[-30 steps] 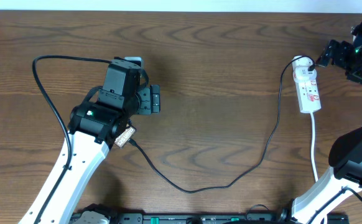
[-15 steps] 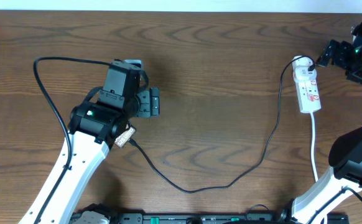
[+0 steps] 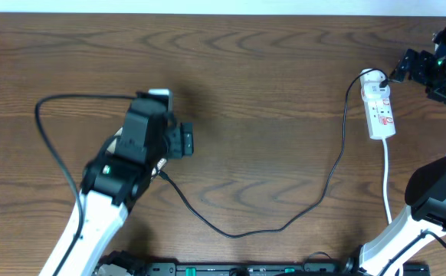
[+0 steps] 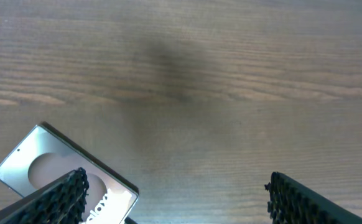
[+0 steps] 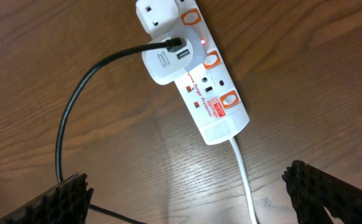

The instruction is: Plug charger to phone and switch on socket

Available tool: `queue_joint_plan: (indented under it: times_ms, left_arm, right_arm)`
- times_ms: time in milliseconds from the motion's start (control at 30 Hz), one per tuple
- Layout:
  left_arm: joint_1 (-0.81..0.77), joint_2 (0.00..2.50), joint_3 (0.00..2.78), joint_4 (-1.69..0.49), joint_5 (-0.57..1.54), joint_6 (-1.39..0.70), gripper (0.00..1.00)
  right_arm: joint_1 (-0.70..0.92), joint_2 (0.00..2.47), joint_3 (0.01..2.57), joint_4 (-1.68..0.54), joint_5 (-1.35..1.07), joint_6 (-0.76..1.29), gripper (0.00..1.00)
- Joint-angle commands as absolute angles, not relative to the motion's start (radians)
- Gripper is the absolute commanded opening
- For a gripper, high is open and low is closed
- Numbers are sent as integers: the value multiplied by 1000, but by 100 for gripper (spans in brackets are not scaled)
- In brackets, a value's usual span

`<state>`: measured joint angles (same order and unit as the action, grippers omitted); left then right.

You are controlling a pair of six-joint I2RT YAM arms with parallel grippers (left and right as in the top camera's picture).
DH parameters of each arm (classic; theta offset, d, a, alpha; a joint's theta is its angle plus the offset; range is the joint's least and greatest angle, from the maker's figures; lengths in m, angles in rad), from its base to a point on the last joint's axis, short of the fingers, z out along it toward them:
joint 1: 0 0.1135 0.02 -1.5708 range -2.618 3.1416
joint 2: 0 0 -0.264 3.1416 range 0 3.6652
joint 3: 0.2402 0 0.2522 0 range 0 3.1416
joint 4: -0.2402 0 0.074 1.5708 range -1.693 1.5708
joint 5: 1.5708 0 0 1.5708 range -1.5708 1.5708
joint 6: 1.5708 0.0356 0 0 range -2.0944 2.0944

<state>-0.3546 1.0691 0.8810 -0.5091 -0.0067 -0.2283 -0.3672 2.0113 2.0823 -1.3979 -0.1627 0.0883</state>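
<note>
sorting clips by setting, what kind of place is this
Likely a robot lab bench: a left arm and right arm at a wood-grain table, with a power strip, charger cable and phone laid out.

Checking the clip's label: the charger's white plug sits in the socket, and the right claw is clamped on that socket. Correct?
No. The white plug is in the socket, but the right claw is open and clear of it; the right wrist view shows this.

dark wood-grain table [image 3: 269, 92] fills the view, evenly lit.
</note>
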Motion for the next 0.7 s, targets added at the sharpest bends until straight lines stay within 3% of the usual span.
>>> queue_joint_plan:
  times_ms: [0,500,667]
  left_arm:
    - [-356,972,793,-469,-20,-221,90]
    - [-209,611,566,-451,-8,-222,91]
    - [-159,515,525,-355,-10,-221,90]
  right_arm:
    - [-369,2012,2093,-1399,-159,100,99]
    - [-369,2012,2093,-1399,-159,101,99]
    - [-369,2012,2093,-1399,-160,100,99]
